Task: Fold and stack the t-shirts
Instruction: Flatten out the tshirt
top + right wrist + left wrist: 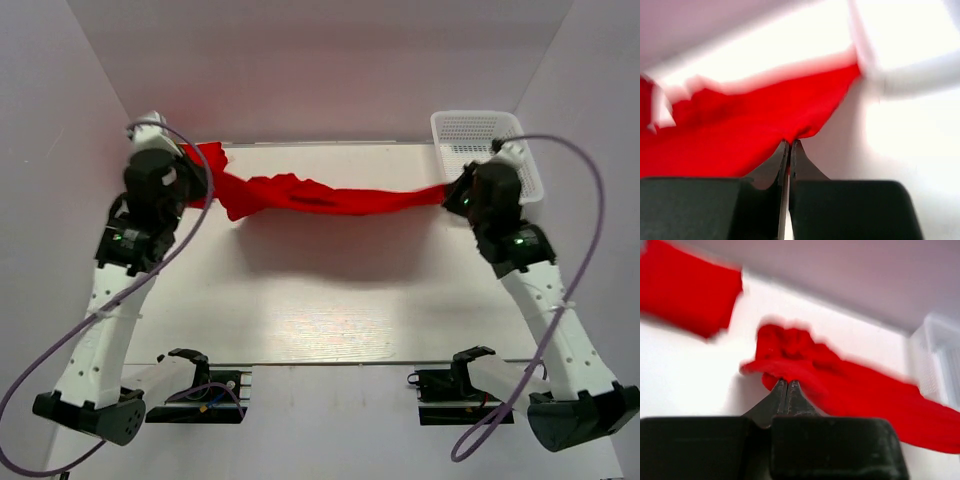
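A red t-shirt [320, 195] hangs stretched and bunched between my two grippers above the far half of the table. My left gripper [200, 185] is shut on its left end; in the left wrist view the closed gripper [787, 382] pinches the cloth [840, 385]. My right gripper [450, 192] is shut on its right end; in the right wrist view the gripper [790, 142] pinches the cloth [740, 130]. A second red t-shirt [687, 287], folded flat, lies on the table at the far left; in the top view only its edge [207, 152] shows behind my left gripper.
A white mesh basket [480, 135] stands at the far right corner, just behind my right gripper; it also shows in the left wrist view [940, 350]. White walls close the table at the back and sides.
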Tool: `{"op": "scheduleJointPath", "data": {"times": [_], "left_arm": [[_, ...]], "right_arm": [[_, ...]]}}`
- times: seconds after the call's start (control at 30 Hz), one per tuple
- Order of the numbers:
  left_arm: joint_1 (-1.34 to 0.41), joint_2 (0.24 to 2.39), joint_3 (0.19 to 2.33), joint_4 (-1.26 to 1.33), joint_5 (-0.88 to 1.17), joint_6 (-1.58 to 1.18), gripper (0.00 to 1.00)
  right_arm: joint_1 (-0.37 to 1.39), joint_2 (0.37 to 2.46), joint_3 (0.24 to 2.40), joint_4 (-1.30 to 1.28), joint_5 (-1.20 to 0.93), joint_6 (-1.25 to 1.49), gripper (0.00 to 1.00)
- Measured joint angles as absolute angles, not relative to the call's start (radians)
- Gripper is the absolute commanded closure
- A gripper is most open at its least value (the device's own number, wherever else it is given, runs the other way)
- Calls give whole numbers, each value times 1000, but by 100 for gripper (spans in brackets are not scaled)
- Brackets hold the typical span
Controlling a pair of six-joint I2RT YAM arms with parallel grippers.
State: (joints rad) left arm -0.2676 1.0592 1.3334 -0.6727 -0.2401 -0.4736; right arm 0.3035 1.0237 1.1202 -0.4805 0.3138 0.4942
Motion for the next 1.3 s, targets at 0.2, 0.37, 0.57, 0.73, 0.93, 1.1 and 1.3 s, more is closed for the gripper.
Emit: {"op": "scheduleJointPath", "data": {"times": [0.2, 0.37, 0.57, 0.73, 0.93, 1.1, 1.3], "left_arm": [[-268, 1075, 1718, -690, -337, -381, 100], [-270, 1116, 2050, -700, -358, -263, 100], [-273, 1085, 2257, -676, -317, -131, 100], [-274, 1011, 2325, -638, -270, -81, 100], [-271, 972, 2348, -592, -209, -75, 100], [-284, 1066, 2312, -570, -284, -75, 100], [-274, 1520, 2381, -522, -436, -49, 100]], "right_arm": [[303, 1021, 1520, -532, 436, 385, 100], [303, 1003, 1752, -563, 476, 289, 100], [304, 975, 1975, -620, 396, 179, 100], [304, 868, 2016, -627, 337, 140, 100], [304, 799, 2002, -581, 333, 122, 100], [306, 884, 1902, -532, 382, 109, 100], [303, 1253, 1824, -464, 451, 83, 100]]}}
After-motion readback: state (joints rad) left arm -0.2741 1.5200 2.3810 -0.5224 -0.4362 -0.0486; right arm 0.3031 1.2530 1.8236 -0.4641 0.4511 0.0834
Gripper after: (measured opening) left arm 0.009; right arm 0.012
